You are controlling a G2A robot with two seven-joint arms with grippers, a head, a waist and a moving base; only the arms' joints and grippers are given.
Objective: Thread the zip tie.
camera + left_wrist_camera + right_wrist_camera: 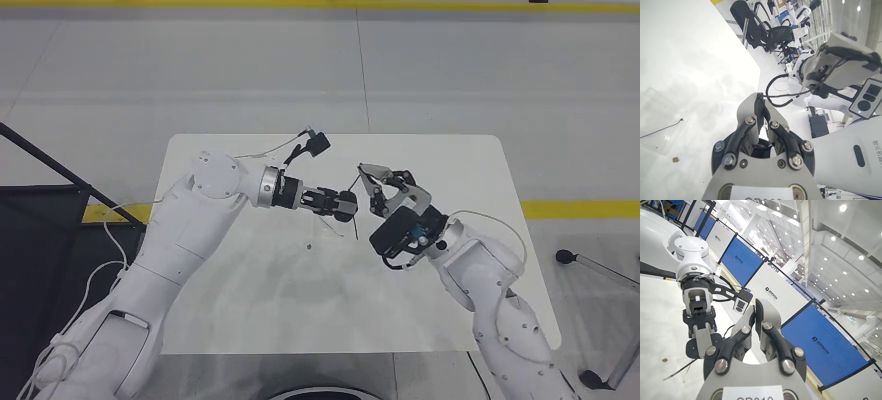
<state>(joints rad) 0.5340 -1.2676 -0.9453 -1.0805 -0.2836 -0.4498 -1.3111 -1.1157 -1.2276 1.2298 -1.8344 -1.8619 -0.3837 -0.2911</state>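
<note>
So both arms are meeting over the middle of the table (250, 300), a bit toward the far side. The left one comes in from the left and the right one from the near right. The left end effector (760, 100) has its pads squeezed together, and as far as I can tell it's clamped on the zip tie (679, 369). From the top view the tie is a thin dark line crossing the fingertips, running far to near, with the near end poking out below the fingers toward the table. The right end effector (755, 311) sits just beside it, slightly to the right and farther back, tips angled in toward the tie's far end. Its pads are pressed together too, but I honestly can't tell if anything is pinched between them. Down on the table under the left arm there's a clear plastic sheet (655, 106) with another thin black strip (660, 129) lying flat on it, a little head at one end. A tiny brown crumb (675, 159) sits just off the sheet's edge.
</note>
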